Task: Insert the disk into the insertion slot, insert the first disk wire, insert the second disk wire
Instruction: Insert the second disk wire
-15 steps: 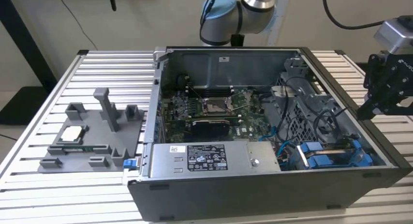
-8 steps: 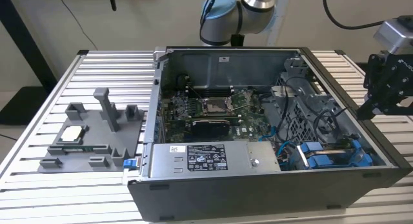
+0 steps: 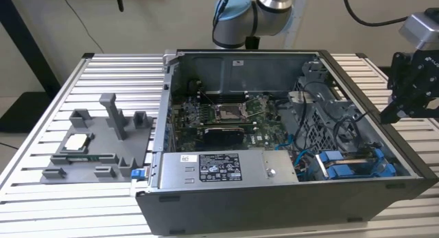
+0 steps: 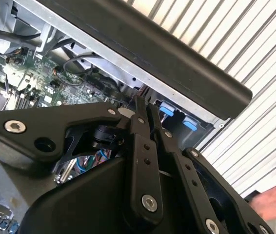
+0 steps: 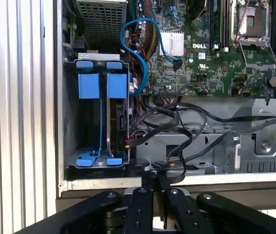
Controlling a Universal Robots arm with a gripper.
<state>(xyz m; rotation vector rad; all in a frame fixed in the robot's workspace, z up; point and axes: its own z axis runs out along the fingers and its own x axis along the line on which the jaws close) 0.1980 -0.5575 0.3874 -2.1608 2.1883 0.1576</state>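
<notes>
The insertion slot [image 5: 82,131] is a grey metal cage with bright blue rails, at about four o'clock inside the open computer case [image 3: 274,207] in the exterior view. The first wrist view shows two bays side by side. Each has one broad blue tab and one small blue clip at one end and another small blue clip at the other, six blue pieces in all. One bay shows its bare grey floor. In the other stands a narrow dark edge with connector sockets, seemingly the disk [image 5: 119,119] seated edge-on under its blue carrier. One blue cable [image 5: 139,53] loops beside the cage, among several black ones. The claw [image 5: 151,173] hangs just outside the case wall, at three o'clock of the case in the exterior view. Its two fingers are drawn narrow together, with a thin black cable held between them. One hand [image 4: 274,202] shows over the slatted surface [image 3: 69,209].
</notes>
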